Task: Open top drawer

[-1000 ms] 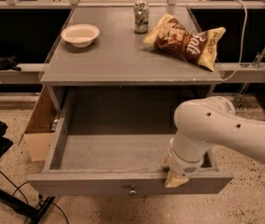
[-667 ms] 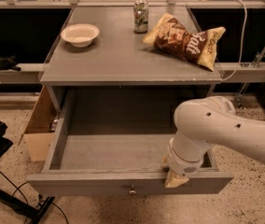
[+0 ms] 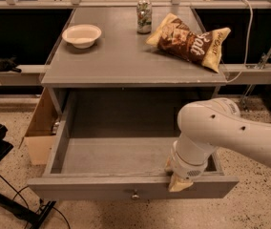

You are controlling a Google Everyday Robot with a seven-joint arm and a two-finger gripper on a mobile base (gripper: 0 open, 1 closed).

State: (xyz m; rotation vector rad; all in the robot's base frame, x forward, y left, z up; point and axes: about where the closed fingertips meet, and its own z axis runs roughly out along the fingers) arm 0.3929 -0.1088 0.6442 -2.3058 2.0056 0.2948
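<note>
The top drawer [image 3: 121,154] is a wide grey wooden box, pulled far out from under the grey table top [image 3: 126,56]. Its inside is bare. Its front panel [image 3: 92,191] has a small round metal knob [image 3: 135,194] at the centre. My gripper [image 3: 179,179] is at the end of the white arm [image 3: 221,132], down at the right part of the drawer's front edge, with a tan fingertip [image 3: 181,185] over the front panel. The other drawers are out of view.
On the table top are a white bowl [image 3: 81,35], a drink can [image 3: 144,16] and a brown chip bag [image 3: 189,41]. A cardboard box [image 3: 40,128] stands left of the drawer. A black stand and cables [image 3: 2,194] are on the floor at lower left.
</note>
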